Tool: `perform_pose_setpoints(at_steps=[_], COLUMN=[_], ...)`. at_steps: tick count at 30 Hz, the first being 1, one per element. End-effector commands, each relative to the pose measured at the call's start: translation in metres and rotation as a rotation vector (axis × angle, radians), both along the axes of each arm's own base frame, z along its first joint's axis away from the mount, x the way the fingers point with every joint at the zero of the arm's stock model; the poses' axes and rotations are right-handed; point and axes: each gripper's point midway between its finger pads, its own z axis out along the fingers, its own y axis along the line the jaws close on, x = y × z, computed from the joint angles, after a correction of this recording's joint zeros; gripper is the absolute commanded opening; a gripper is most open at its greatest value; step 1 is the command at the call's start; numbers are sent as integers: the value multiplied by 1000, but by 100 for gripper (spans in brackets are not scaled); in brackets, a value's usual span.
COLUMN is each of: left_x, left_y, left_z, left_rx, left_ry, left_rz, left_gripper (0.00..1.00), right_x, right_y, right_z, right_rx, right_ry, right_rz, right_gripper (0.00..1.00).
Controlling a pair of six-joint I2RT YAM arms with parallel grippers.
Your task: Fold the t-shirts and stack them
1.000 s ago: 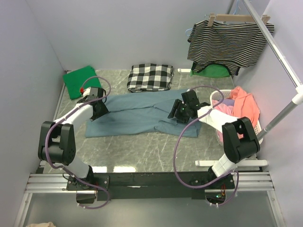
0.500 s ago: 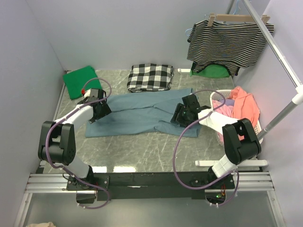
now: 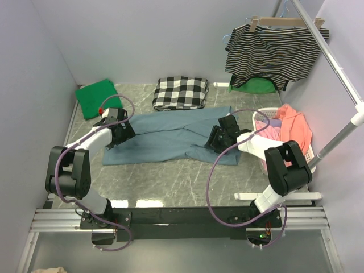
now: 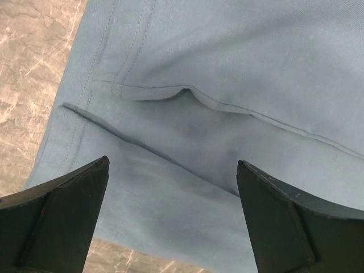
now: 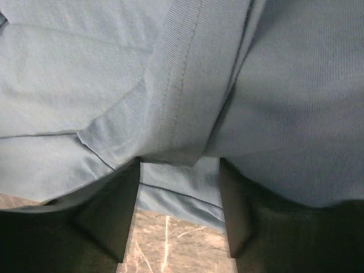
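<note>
- Left pincer (image 4: pixel 172 162): released, jaws spread wide just above the 9 o'clock end of the slate-blue t-shirt (image 3: pixel 165 139).
- Right pincer (image 5: pixel 179 165): jaws apart around a hemmed fold at 3 o'clock; I cannot tell whether it is grasped.
- The shirt lies flat and creased mid-desk (image 3: pixel 170 176), with both arms stretched low over it.
- Bright green t-shirt (image 3: pixel 94 98): folded, at 10 o'clock.
</note>
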Motion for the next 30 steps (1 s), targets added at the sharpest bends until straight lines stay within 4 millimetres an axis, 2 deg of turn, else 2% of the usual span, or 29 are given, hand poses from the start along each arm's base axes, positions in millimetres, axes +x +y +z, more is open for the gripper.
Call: perform_pose_setpoints(at_steps=[1,2,3,5,6,8,9,13,18,20,21,23,24,25,27,28,29,30], left_x=[5,5,5,5,5,6,5,7,7,8,7,7,7,7,6,6,6,7], left_y=[-3,-2,-2,-2,-2,-1,-1,-3,-3,-3,-4,-4,-4,-3,-2,-1,0,0], left_z=[15,15,15,16,16,16,14,13,12,11,10,10,11,12,13,13,13,15], left_rx=[-7,-5,-4,-2,0,2,4,-2,2,2,0,0,0,4,9,11,17,17], left_ry=[-65,-65,-65,-63,-60,-58,-50,-47,-44,-37,-35,-32,-37,-36,-35,-34,-33,-36], left_rz=[-17,-18,-17,-17,-18,-19,-20,-33,-36,-37,-40,-38,-40,-37,-34,-33,-28,-27], left_gripper=[99,99,99,100,100,99,99,100,100,99,99,99,99,99,99,99,100,99], right_x=[19,20,20,22,24,26,30,38,59,65,74,81,90,94,108,113,117,123], right_y=[7,8,9,9,10,9,10,11,11,10,11,13,14,15,20,20,22,22], right_z=[12,12,12,14,15,17,20,35,59,54,59,50,56,48,55,53,54,61], right_rx=[15,19,18,21,21,12,9,0,-20,-45,-50,-64,-69,-82,-80,-84,-85,-88], right_ry=[-66,-66,-68,-77,-82,-87,-97,-134,-195,-178,-192,-176,-196,-183,-214,-213,-223,-242], right_rz=[15,16,21,22,25,28,32,49,39,38,35,36,38,42,56,62,69,67], right_gripper=[55,49,37,24,14,3,0,0,0,0,0,0,0,0,0,5,14,16])
